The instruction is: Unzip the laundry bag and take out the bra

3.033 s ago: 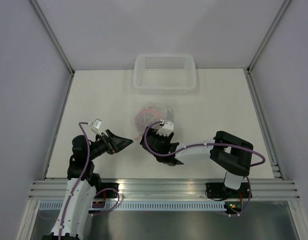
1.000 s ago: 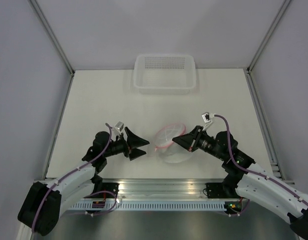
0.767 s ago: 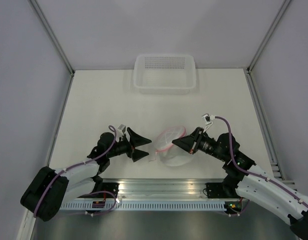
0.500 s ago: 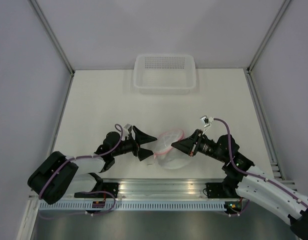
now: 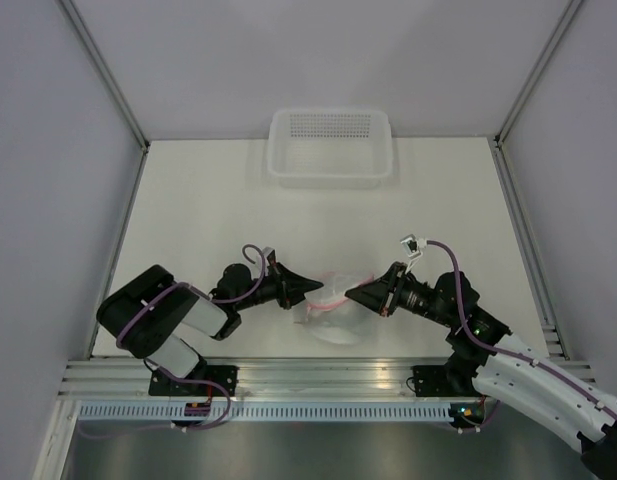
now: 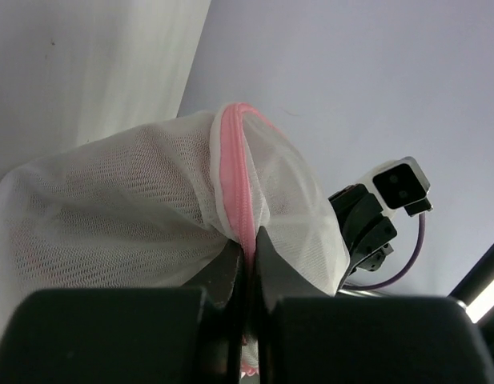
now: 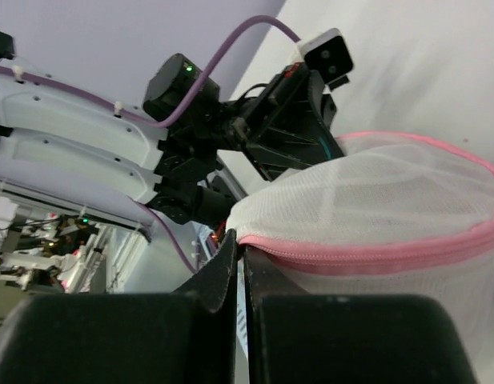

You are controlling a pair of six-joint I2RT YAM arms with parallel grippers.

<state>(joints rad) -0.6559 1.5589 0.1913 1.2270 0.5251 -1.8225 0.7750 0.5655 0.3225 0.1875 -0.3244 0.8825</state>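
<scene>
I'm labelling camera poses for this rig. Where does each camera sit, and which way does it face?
Top external: above and behind the arms, looking down on the table; both arms show, left gripper and right gripper meeting at the laundry bag.
Left wrist: on the left arm, facing along its fingers into the bag; right arm beyond.
Right wrist: on the right arm, facing along its fingers into the bag; left arm beyond.
Shared: both wrist views show the pink zipper trim pinched.
</scene>
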